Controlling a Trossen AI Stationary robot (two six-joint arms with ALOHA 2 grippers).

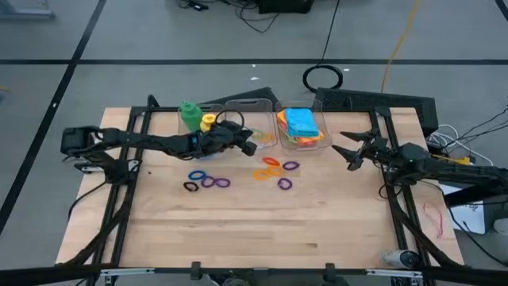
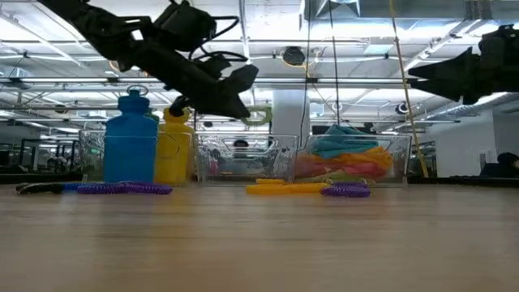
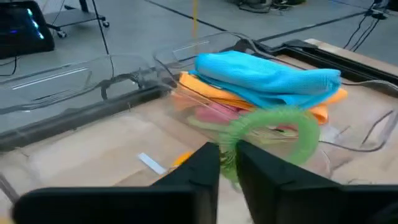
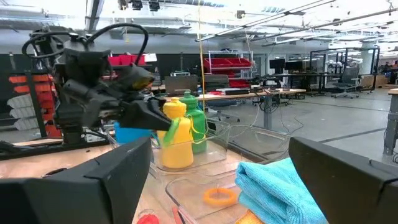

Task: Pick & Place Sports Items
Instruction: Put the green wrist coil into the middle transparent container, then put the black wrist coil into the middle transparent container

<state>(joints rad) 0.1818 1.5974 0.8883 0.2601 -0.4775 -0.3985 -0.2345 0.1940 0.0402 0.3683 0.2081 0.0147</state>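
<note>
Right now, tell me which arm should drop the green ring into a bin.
Left. Its gripper is shut on the green ring beside the cloth bin; the right gripper hangs open, empty.

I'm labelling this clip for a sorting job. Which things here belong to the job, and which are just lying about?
Job things:
green ring, held in the left tool
rings on the table
bottles
folded cloths

Lying about:
clear bins
black cable loop on the floor
right tool, open, waiting at the table's right side

Pink cloth (image 3: 214,112) seems mostly hidden beneath others.
</note>
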